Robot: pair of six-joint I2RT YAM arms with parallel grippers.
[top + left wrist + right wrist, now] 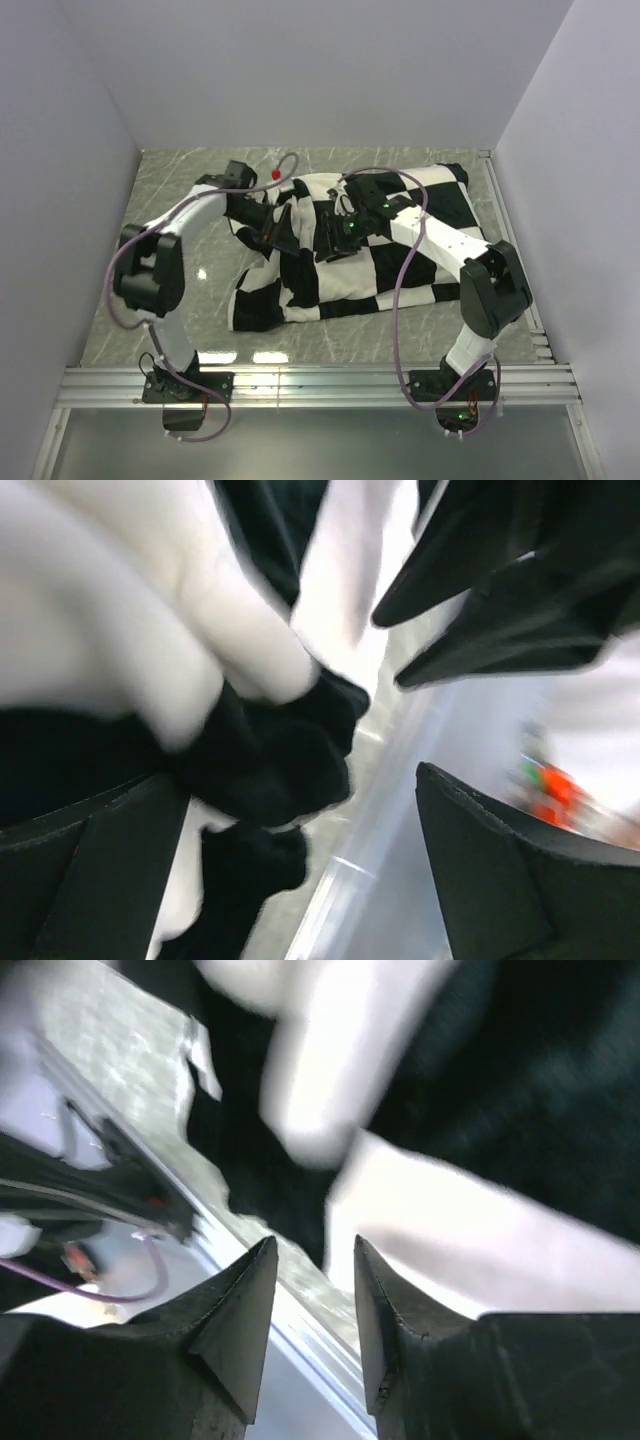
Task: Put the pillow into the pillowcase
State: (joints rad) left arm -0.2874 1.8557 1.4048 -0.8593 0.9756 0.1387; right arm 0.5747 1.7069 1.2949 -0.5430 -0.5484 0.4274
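Both arms work the left end of the pillowcase (330, 285), which lies rumpled across the marble table (180, 190).

The left gripper (300, 820) is spread wide, with a bunched black fold resting against 1 finger but not pinched. The right gripper (312, 1260) is partly open, and I cannot tell whether any cloth sits in the slit. No cream pillow shows in any of the 3 views (I'd guess it is already hidden in the checkered cloth). To do this step well, I'd have the left claw close on a single layer of the hem, not the whole wad. The right should then tug the opposite way so the cloth slides instead of bunching.
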